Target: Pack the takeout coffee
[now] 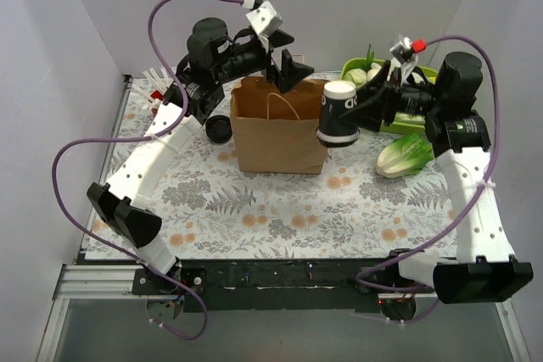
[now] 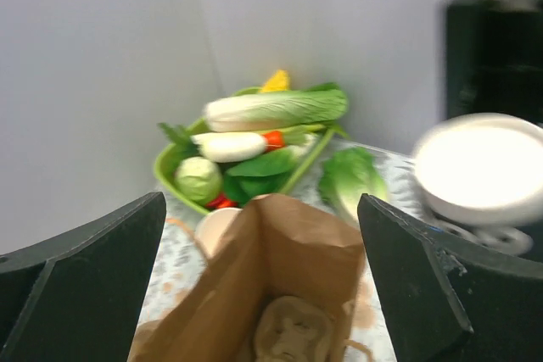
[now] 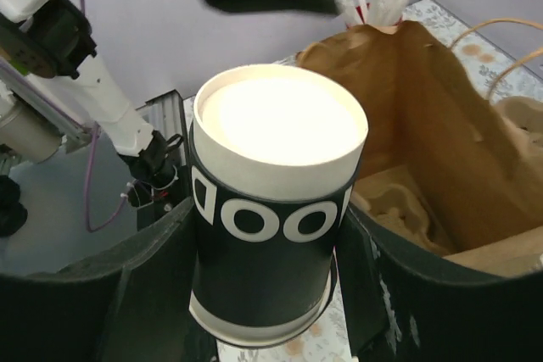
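Takeout coffee cup point(image 1: 337, 101) was grasped by right tool point(image 3: 265, 294) at 3 o'clock of brown paper bag point(image 1: 276, 137), not yet inside. Pulp carrier point(image 3: 394, 197) lay bagged. Left tool point(image 2: 261, 209) hung released, empty.

Counting now: one bag point(image 1: 278, 129), one cup point(image 1: 339, 114), one black lid point(image 1: 219, 129), two carriers point(image 3: 394, 197). One green basket point(image 1: 349, 65), its vegetables heaped too tight to count. One loose cabbage point(image 1: 405, 156). One red holder point(image 3: 361, 13), its straws too bunched to tally.
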Tool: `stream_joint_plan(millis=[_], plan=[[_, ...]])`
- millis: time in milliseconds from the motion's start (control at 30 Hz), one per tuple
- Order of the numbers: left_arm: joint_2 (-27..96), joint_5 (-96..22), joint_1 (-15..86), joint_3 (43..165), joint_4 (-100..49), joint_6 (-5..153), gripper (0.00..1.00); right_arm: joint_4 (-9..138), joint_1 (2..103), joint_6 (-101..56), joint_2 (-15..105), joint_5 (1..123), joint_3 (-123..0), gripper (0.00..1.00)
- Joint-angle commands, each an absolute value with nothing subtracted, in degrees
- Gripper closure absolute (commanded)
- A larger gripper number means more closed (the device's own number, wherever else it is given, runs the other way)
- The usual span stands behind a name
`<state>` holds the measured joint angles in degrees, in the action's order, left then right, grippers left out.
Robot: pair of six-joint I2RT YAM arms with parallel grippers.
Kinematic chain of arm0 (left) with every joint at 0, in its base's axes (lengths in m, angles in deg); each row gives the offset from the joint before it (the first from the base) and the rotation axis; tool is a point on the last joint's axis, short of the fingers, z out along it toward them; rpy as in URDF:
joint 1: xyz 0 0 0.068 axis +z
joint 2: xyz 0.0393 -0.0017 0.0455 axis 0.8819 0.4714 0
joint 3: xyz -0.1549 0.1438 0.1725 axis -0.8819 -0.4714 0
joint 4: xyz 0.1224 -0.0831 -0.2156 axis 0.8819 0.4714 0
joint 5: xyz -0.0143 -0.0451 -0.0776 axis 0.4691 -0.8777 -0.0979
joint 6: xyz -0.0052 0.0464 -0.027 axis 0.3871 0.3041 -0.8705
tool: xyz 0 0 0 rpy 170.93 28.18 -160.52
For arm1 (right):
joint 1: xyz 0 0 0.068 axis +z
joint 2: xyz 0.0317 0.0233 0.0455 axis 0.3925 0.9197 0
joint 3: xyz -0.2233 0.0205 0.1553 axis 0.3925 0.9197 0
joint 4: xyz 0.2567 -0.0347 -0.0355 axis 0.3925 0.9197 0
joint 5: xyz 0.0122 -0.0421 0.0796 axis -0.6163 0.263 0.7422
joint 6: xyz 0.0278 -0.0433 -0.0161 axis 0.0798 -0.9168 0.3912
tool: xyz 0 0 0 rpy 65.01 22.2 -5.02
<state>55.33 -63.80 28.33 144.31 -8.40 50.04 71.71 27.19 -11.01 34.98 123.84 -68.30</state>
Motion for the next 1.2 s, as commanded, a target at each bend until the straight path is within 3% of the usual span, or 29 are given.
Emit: stream_joint_plan(millis=[0, 67, 100, 200, 400, 567, 867, 1100, 1167], plan=[[48.2, -51.1, 29.4, 142.3, -9.6, 56.8, 0.02, 114.0, 27.8, -54.4, 28.5, 123.6, -70.5, 0.47], [47.2, -49.5, 29.9, 141.8, -8.6, 56.8, 0.02, 129.5, 29.1, -69.4, 27.4, 118.7, -70.2, 0.47], [46.4, -48.6, 30.0, 141.4, -8.5, 56.9, 0.02, 132.1, 31.7, -78.6, 26.8, 112.6, -69.3, 0.48], [43.4, -48.1, 30.1, 139.2, -6.9, 57.5, 0.02, 133.5, 40.1, -86.7, 23.1, 100.5, -62.7, 0.5], [34.6, -46.7, 30.1, 132.3, -1.7, 61.6, 0.02, 127.5, 60.6, -85.4, 22.6, 82.0, -53.0, 0.47], [30.6, -42.4, 30.1, 130.9, 7.8, 64.8, 0.02, 124.5, 72.7, -75.4, 34.8, 68.8, -52.4, 0.5], [18.0, -39.1, 30.1, 121.2, 19.0, 68.4, 0.02, 121.8, 81.4, -70.2, 48.7, 60.5, -53.5, 0.48], [12.9, -40.2, 30.1, 117.4, 24.2, 69.7, 0.02, 120.4, 83.4, -69.4, 55.2, 56.7, -53.7, 0.38], [12.7, -42.1, 30.1, 117.4, 26.6, 70.1, 0.02, 120.2, 83.4, -68.9, 55.8, 56.8, -53.2, 0.3]])
